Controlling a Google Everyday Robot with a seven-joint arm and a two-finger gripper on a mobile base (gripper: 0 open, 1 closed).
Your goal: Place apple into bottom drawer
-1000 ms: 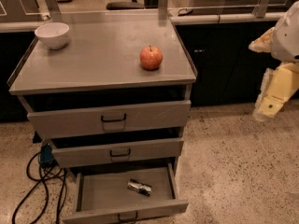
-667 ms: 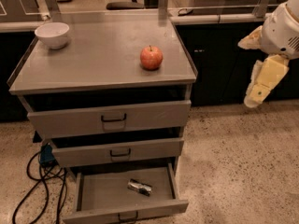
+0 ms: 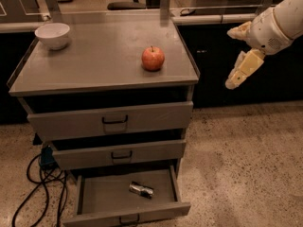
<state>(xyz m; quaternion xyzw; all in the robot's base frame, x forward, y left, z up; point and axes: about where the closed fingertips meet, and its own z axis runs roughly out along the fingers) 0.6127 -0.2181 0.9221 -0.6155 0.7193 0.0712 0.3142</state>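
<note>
The small round red apple (image 3: 153,58), blushed yellow-orange and with a short dark stem, sits upright on the flat grey top of the metal cabinet (image 3: 94,60), near the top's right front corner. Nothing touches it. On the far left of the same top, well apart from the apple, stands a small white bowl (image 3: 52,34).

Below the top come three grey drawers, each a little further out than the one above. The bottom drawer (image 3: 128,215), a shallow grey tray with a flat front and a small dark bar handle, is pulled out the furthest. A small dark and silvery object (image 3: 141,189) lies on its floor, right of the middle.

The gripper (image 3: 230,58) hangs in the air to the right of the cabinet, past its right edge and about level with the apple. Its two cream-coloured fingers (image 3: 244,67) are spread apart and hold nothing. The apple lies well to their left, clear of them.

Black cables (image 3: 38,183) lie on the speckled floor (image 3: 236,164) at the cabinet's lower left.
</note>
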